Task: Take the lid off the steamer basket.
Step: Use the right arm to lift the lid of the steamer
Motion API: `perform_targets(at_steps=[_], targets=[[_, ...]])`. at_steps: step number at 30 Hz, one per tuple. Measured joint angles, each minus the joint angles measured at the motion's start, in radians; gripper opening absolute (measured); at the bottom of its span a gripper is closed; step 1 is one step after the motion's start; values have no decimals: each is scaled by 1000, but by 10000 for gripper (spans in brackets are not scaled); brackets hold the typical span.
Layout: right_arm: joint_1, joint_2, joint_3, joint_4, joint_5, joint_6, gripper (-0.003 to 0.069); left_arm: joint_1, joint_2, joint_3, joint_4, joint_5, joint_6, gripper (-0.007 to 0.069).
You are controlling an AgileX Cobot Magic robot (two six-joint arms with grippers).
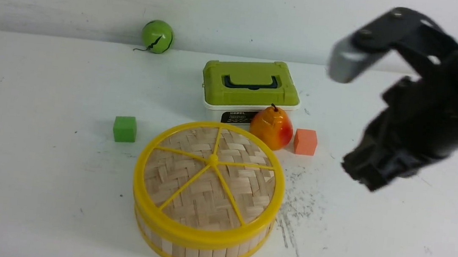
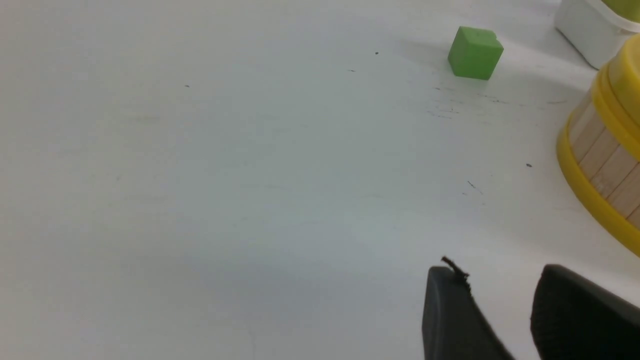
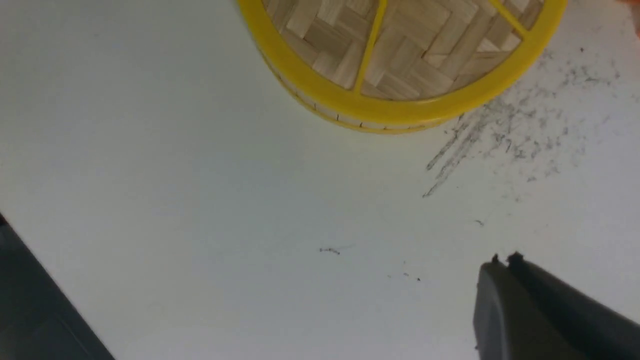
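1. First, two grippers show, one in each wrist view. The left gripper (image 2: 500, 272) sits low over the white table (image 1: 37, 168) with its two dark fingers apart, a clear gap of bare table between them, and nothing in its hold. It is outside the front view.
2. The right gripper (image 3: 505, 262) has its two fingers pressed together at the tips and grips nothing. The one right arm (image 1: 425, 123) seen from the front is blurred, raised over the table to the right of the basket and well apart from it.
3. One steamer basket (image 1: 199, 253) stands on the table at the near centre, its wall of pale upright slats between two yellow rims.
4. One lid (image 1: 197, 189) lies flat on top of the basket, covering it fully. It is woven pale strips inside a yellow rim, with five yellow spokes (image 1: 187, 183) meeting at one knob (image 1: 212, 159).
5. One patch of grey scuff marks (image 1: 292, 212) streaks the table just right of the basket.
6. Two cubes lie further back: one green cube (image 1: 124, 129) left of the basket and apart from it, and one orange cube (image 1: 305, 142) to the right.
7. One pear (image 1: 271, 126), yellow and red, stands just behind the lid's far right rim, close beside the orange cube.
8. One white box (image 1: 250, 84) with a green top and dark handle sits right behind the pear.
9. One green ball (image 1: 157, 36) rests furthest back, by the wall, left of the box.
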Motion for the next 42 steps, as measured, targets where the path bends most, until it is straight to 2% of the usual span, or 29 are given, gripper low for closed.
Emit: perform_targets(at_steps=[3, 7, 10, 12, 13, 15, 18, 24, 31, 32, 36, 37, 38, 42], targets=[[49, 127, -110, -25, -1, 30, 20, 0, 0, 0, 0, 0, 0, 239], [78, 259, -211, -23, -1, 36, 93, 0, 0, 0, 0, 0, 0, 239], [88, 383, -327, -14, -1, 50, 246, 0, 0, 0, 0, -1, 0, 239], [88, 437, -367, -14, -1, 64, 321, 0, 0, 0, 0, -1, 0, 239], [88, 443, -372, -14, -1, 64, 328, 0, 0, 0, 0, -1, 0, 239], [88, 510, -427, -20, -2, 84, 401, 0, 0, 0, 0, -1, 0, 239], [88, 571, -468, -19, -12, 94, 435, 0, 0, 0, 0, -1, 0, 239], [88, 637, -484, -31, -77, 115, 410, 0, 0, 0, 0, -3, 0, 239], [88, 678, -489, -34, -143, 142, 293, 0, 0, 0, 0, -4, 0, 239], [88, 680, -489, -34, -144, 142, 293, 0, 0, 0, 0, -4, 0, 239], [88, 690, -492, -26, -137, 144, 174, 0, 0, 0, -1, -4, 0, 239], [88, 690, -492, -26, -137, 144, 167, 0, 0, 0, -1, -4, 0, 239], [88, 689, -492, -26, -138, 144, 109, 0, 0, 0, -1, -4, 0, 239], [88, 672, -491, -28, -127, 145, 104, 0, 0, 0, -1, -4, 0, 239]])
